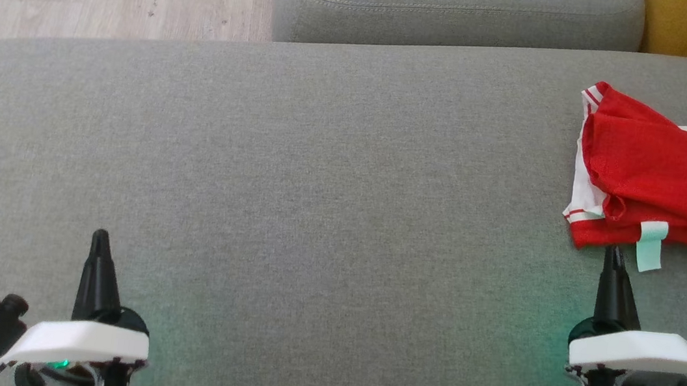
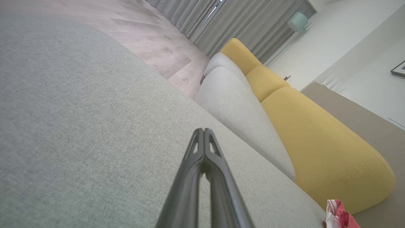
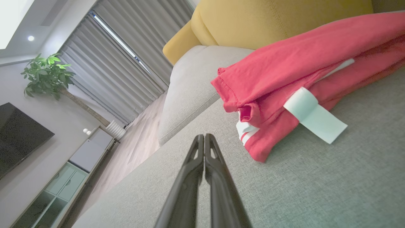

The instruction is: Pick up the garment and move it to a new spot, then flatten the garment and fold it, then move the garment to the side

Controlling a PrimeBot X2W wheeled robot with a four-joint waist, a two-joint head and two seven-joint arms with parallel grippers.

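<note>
Head view: one garment (image 1: 667, 174), red with white striped trim and a pale tag (image 1: 650, 246), lies loosely folded far right on the grey cushion (image 1: 318, 183), with two grippers, left gripper (image 1: 100, 235) and right gripper (image 1: 613, 251), both clenched empty.

The garment (image 1: 667, 174) is red with white striped trim, folded into a compact, slightly rumpled stack. It lies on the grey seat cushion (image 1: 318, 183), at the far right. A pale tag (image 1: 649, 247) protrudes from its near edge.
</note>
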